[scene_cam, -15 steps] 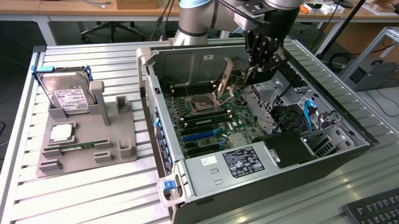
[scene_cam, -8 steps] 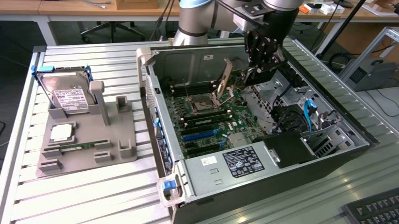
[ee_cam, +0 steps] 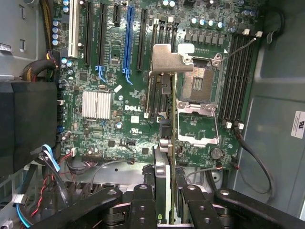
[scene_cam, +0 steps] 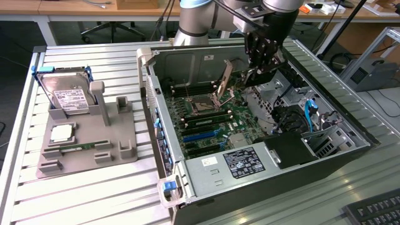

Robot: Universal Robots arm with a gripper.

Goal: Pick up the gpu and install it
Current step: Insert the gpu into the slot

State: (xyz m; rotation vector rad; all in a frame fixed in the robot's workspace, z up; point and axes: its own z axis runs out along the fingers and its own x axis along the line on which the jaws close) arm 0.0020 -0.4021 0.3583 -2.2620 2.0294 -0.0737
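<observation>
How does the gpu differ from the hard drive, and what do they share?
The gpu is a thin card with a metal bracket; the hard drive is a silver box with a white label. The gpu is gripped by the hand over the motherboard; the hard drive stands in the grey stand outside the case. Both are computer parts.

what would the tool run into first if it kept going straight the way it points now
The card held in the tool leads, so its metal end would likely touch the motherboard first, seemingly beside the open processor socket; depth is hard to judge.
</observation>
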